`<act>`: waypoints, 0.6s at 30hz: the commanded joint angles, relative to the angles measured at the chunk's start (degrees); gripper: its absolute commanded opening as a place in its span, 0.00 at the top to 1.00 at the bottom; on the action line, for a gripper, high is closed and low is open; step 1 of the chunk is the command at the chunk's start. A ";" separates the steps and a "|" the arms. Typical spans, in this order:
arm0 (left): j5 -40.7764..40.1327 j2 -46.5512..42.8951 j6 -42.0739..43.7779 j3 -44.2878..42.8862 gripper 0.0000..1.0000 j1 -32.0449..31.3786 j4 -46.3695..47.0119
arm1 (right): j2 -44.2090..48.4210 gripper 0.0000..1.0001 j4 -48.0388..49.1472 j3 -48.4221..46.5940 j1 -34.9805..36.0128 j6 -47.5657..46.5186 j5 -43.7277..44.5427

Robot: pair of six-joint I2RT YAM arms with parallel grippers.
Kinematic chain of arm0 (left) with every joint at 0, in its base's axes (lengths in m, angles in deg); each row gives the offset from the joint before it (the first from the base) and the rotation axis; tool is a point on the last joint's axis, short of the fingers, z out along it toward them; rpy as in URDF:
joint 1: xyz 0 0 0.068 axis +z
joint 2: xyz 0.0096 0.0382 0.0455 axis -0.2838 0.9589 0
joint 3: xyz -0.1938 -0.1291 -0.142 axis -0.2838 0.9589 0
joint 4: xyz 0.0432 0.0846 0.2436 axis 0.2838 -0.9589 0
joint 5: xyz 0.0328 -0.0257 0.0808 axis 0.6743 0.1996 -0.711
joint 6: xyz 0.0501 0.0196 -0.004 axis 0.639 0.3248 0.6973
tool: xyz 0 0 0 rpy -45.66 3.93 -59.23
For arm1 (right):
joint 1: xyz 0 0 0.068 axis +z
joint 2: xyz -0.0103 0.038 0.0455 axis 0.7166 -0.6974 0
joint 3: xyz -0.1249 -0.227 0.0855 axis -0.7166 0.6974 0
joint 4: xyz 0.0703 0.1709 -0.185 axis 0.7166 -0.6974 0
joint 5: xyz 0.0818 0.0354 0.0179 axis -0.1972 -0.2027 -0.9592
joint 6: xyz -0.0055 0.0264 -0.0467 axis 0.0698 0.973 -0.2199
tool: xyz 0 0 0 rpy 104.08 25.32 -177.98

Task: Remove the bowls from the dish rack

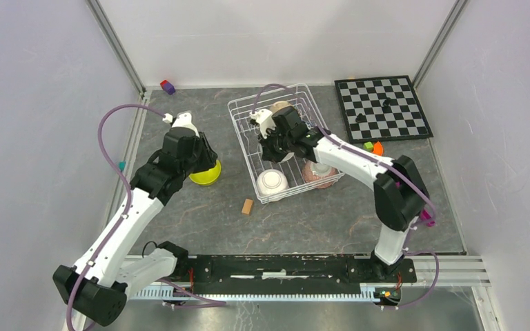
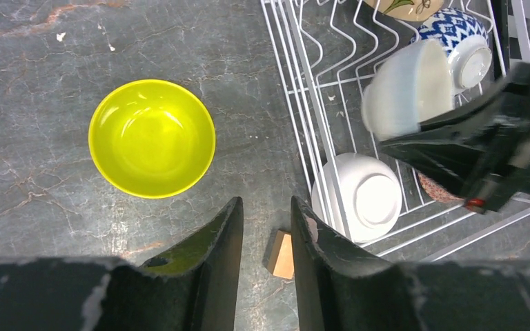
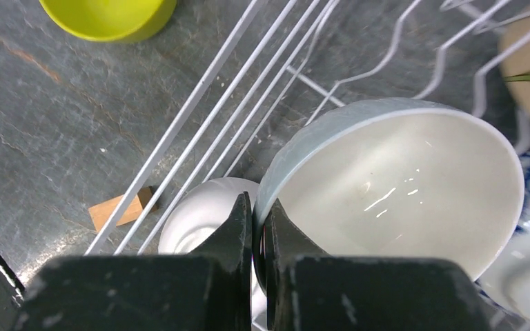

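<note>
Nearest, the left gripper (image 2: 266, 210) hangs over the table (image 2: 41, 207) with its fingers a narrow gap apart, nothing between them. A small wooden block (image 2: 281, 254) lies just beyond, partly hidden by one finger, and the lime-green bowl (image 2: 152, 138) stands upright on the table, left of the dish rack (image 2: 303, 103). At the near corner of the rack the overturned white bowl (image 2: 360, 198) lies bottom up. Further in, the right gripper (image 3: 259, 224) is closed tight on the rim of the tilted white bowl (image 3: 400, 186). The pink-red speckled bowl (image 1: 315, 175) is mostly hidden under the right arm. Behind, the blue-and-white bowl (image 2: 455, 31) leans on its side, and the beige bowl (image 2: 400, 5) is cut off by the top edge. Farthest, the pieces on the chessboard (image 1: 383, 107) are too small to make out
</note>
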 commanded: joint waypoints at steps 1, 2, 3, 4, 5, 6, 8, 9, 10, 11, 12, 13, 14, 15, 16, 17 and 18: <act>-2.06 -1.53 3.26 0.58 0.60 0.12 0.51 | 10.22 1.00 1.58 -2.98 0.08 -1.64 5.08; -2.25 -1.64 3.33 0.67 0.60 0.18 0.51 | 11.37 1.00 1.47 -2.80 0.08 -1.71 6.21; -2.43 -1.73 3.35 0.85 0.59 0.15 0.49 | 12.85 1.00 1.38 -2.43 0.08 -1.73 7.49; -2.56 -1.66 3.35 0.95 0.59 0.15 0.51 | 14.36 1.00 1.44 -1.85 0.07 -1.73 8.78; -2.74 -1.78 3.43 1.08 0.58 0.17 0.52 | 15.63 1.00 1.50 -1.21 0.03 -1.73 10.57; -2.88 -1.85 3.49 1.15 0.58 0.15 0.50 | 17.24 1.00 1.70 -0.30 0.07 -1.60 12.23; -3.06 -1.96 3.72 1.47 0.57 0.15 0.57 | 20.58 1.00 2.11 2.09 0.00 -1.41 16.98; -3.07 -2.07 3.82 1.63 0.56 0.16 0.65 | 22.54 1.00 2.52 3.50 -0.05 -1.31 19.68; -3.17 -2.12 3.87 1.86 0.56 0.16 0.75 | 24.14 1.00 3.10 5.39 -0.06 -1.16 22.66; -3.06 -2.20 3.94 2.07 0.56 0.12 0.95 | 26.06 1.00 3.67 7.37 -0.02 -0.96 25.21; -2.97 -2.23 4.04 2.31 0.55 0.16 1.11 | 27.71 1.00 4.16 9.17 -0.01 -0.82 28.37; -2.84 -2.22 4.14 2.47 0.55 0.17 1.19 | 29.57 1.00 4.70 11.31 -0.02 -0.26 31.50; -2.76 -2.18 4.14 2.67 0.55 0.16 1.29 | 31.07 1.00 5.00 12.85 -0.08 0.37 35.26; -2.56 -2.16 4.14 2.78 0.55 0.13 1.42 | 32.84 1.00 5.29 14.67 -0.06 0.72 39.13; -2.34 -2.16 4.14 2.80 0.55 0.18 1.54 | 34.43 1.00 5.72 16.42 -0.08 0.73 42.58; -2.18 -2.09 4.14 2.76 0.55 0.19 1.62 | 36.03 1.00 6.04 18.11 -0.02 0.73 45.11; -1.89 -2.15 4.14 2.88 0.55 0.19 1.73 | 37.18 1.00 6.28 19.43 -0.03 0.73 48.12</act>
